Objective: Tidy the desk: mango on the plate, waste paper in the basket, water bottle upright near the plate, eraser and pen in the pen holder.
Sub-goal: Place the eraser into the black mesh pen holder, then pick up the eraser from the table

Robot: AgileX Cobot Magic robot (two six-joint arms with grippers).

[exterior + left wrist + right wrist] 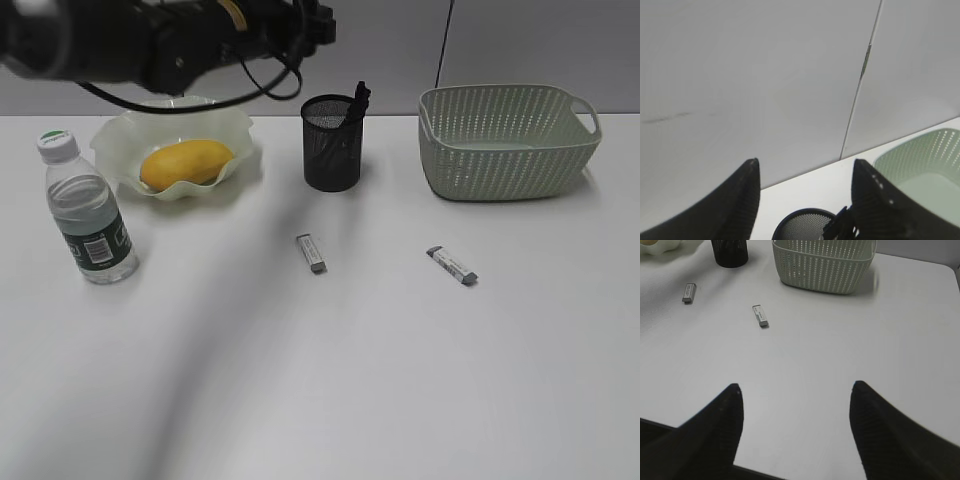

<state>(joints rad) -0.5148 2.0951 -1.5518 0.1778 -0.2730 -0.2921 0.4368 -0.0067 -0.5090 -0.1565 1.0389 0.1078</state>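
Exterior view: your left arm hangs above the pen holder (332, 142), a black mesh cup with a dark pen (357, 103) leaning out over its right rim. The mango (186, 164) lies in the wavy-rimmed plate (120, 140), and the water bottle (87, 207) stands upright just in front of that plate to its left. The perforated basket (508, 145) sits at the back right. No waste paper shows on the desk (330, 380).

What is left, judging by the scene, is two small grey-white erasers. The nearer-centre eraser (311, 253) lies in front of the pen holder, its long axis running roughly front to back. The second eraser (452, 265) lies to the right, in front of the basket, angled diagonally.

Left wrist view: your left gripper (805, 192) has its jaws apart with nothing between them, above and short of the holder; this view looks mostly at the back wall and shows neither eraser.

Right wrist view: your right gripper (795, 410) is also spread and empty, high over bare desk. Here you see both erasers ahead and to its left, well apart from the fingertips. The right arm looks better placed for the second eraser; the left for the central one.
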